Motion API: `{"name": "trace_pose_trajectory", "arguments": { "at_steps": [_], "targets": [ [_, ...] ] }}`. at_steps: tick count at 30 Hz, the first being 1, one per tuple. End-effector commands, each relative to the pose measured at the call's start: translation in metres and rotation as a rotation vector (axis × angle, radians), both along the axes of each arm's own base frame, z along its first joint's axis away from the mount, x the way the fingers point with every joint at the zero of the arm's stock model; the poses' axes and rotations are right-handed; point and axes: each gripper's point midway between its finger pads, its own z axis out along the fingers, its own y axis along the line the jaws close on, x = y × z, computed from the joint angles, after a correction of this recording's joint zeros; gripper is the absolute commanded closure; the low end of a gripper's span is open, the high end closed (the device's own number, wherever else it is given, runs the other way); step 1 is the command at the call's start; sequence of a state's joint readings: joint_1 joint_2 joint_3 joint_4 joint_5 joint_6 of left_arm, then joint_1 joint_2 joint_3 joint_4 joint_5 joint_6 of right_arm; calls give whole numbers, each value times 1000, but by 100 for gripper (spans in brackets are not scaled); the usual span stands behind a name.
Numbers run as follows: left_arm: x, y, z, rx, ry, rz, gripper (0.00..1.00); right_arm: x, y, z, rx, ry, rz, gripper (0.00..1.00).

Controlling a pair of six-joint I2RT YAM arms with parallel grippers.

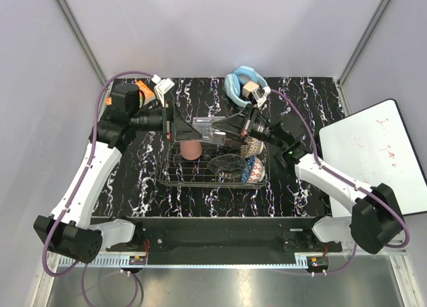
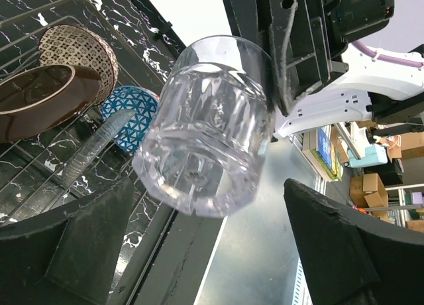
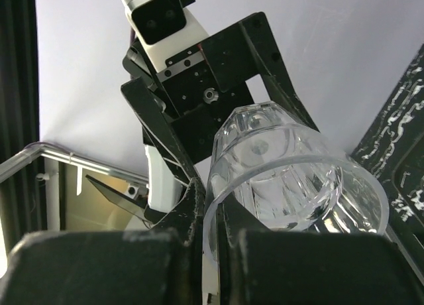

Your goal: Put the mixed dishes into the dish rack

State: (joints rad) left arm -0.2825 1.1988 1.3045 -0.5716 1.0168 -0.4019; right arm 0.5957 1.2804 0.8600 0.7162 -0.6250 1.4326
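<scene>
Clear glass cup point(image 1: 208, 128) hangs on its side above the far edge of the dish rack point(image 1: 172, 177), its mouth turned toward the right end effector point(image 1: 228, 130), whose fingers are pressed together on the cup's rim. The left end effector point(image 1: 189, 128) stands spread wide at the cup's base, its two fingers to either side of the glass and clear of it. Below, a pink cup point(image 1: 191, 149) and a small blue patterned bowl point(image 1: 255, 167) sit inside the wire rack on the black marbled desk point(image 1: 313, 100). A light-blue item point(image 1: 239, 80) rests at the desk's far edge.
</scene>
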Motion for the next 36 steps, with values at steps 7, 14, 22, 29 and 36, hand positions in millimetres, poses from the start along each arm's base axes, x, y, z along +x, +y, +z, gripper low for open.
{"name": "trace_pose_trajectory", "arguments": {
  "at_steps": [7,14,22,29,36],
  "targets": [
    [-2,-4,15,-46,-54,-32,1,-10,19,45,160,-101,63,100],
    [-6,-1,17,-57,-76,-22,51,-8,22,42,163,-102,52,100],
    [2,20,24,-68,-82,50,100,0,25,13,70,-18,20,66],
    [-2,57,8,186,-221,212,100,8,2,-21,-113,-3,-77,0],
    [9,104,-62,547,-218,322,100,12,-59,-13,-256,-75,-302,0]
  ]
}}
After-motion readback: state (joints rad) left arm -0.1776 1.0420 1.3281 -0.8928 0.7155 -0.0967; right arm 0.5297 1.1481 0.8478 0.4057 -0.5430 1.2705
